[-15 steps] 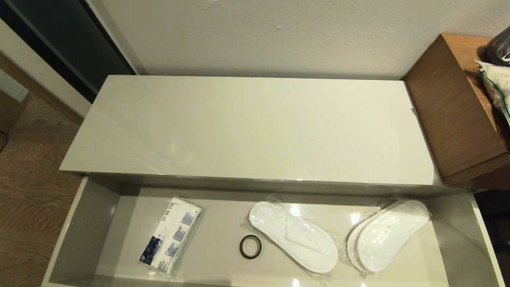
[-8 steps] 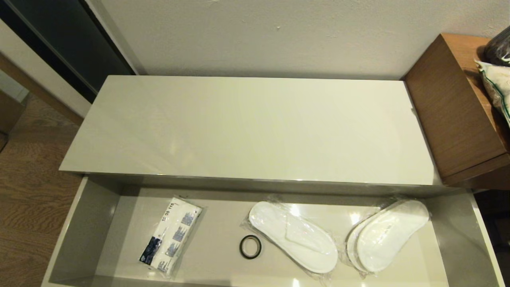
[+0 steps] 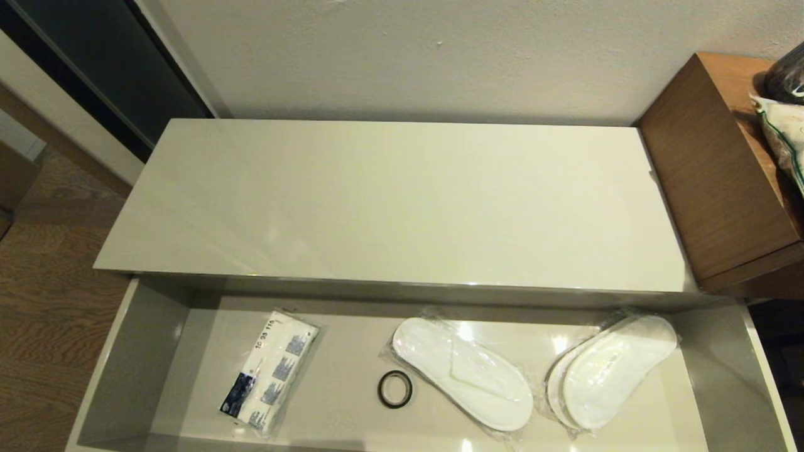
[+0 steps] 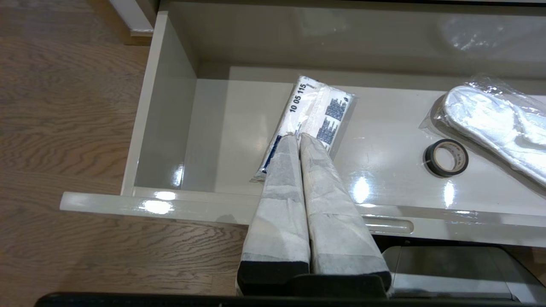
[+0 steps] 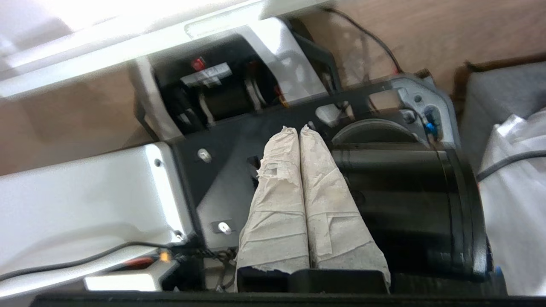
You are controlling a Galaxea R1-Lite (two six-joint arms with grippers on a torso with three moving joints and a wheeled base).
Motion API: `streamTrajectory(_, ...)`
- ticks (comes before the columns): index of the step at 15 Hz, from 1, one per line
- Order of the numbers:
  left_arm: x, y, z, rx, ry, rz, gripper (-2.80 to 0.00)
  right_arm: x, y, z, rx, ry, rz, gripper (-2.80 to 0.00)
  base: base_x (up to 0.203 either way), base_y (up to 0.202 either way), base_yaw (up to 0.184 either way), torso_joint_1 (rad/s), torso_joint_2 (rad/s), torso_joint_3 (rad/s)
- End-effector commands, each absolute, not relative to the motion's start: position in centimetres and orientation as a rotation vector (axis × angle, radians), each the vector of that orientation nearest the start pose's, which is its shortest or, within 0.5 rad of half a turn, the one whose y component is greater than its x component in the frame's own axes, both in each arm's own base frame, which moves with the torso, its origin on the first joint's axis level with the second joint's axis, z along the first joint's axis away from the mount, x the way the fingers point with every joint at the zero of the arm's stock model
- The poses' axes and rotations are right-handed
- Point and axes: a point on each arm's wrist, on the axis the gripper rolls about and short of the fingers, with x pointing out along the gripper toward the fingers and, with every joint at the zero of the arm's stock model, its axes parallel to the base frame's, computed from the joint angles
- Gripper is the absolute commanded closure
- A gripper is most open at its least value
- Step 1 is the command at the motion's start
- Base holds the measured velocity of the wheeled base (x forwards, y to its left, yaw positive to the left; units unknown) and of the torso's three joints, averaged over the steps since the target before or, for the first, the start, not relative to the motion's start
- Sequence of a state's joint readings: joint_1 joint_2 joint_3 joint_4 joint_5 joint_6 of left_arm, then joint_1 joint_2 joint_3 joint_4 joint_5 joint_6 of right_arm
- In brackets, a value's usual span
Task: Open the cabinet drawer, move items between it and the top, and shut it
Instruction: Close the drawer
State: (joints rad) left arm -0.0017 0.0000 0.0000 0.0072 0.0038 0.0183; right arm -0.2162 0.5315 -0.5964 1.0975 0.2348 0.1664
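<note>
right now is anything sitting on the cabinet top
No, in the head view the top is bare, while both slipper pairs and the white packet lie in the open drawer.

Drawer (image 3: 144, 351) front runs off the bottom edge, and in the left wrist view the packet (image 4: 318, 106) is half hidden behind the left end effector (image 4: 297, 135).

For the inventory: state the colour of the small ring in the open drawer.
Black; the small glossy ring lies on the drawer floor, best seen in the left wrist view.
</note>
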Motion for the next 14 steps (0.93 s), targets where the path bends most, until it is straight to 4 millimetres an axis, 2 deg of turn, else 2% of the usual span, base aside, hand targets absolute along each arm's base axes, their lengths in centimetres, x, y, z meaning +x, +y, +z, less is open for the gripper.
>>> streamTrajectory(1, -2.3, 0.0, 7.5, 0.018, 0.008, 0.004, 0.00, -2.4, 1.2, 16.1, 0.420, 0.924, -0.035, 0.00, 0.000, 0.000, 0.000, 0.000, 0.00, 0.000)
streamTrajectory(6, -2.3, 0.0, 7.5, 0.018, 0.008, 0.003, 0.00, 0.2, 0.8, 16.5, 0.492, 0.991, 0.026, 0.00, 0.000, 0.000, 0.000, 0.000, 0.00, 0.000)
streamTrajectory(8, -2.3, 0.0, 7.5, 0.018, 0.008, 0.003, 0.00, 2.8, 0.2, 16.1, 0.533, 1.061, 0.007, 0.00, 0.000, 0.000, 0.000, 0.000, 0.00, 0.000)
streamTrajectory(11, -2.3, 0.0, 7.5, 0.018, 0.008, 0.003, 0.00, 6.4, -0.3, 14.3, 0.548, 1.163, 0.028, 0.00, 0.000, 0.000, 0.000, 0.000, 0.00, 0.000)
streamTrajectory(14, -2.3, 0.0, 7.5, 0.018, 0.007, 0.003, 0.00, 9.0, 0.7, 12.0, 0.563, 1.286, 0.076, 0.00, 0.000, 0.000, 0.000, 0.000, 0.00, 0.000)
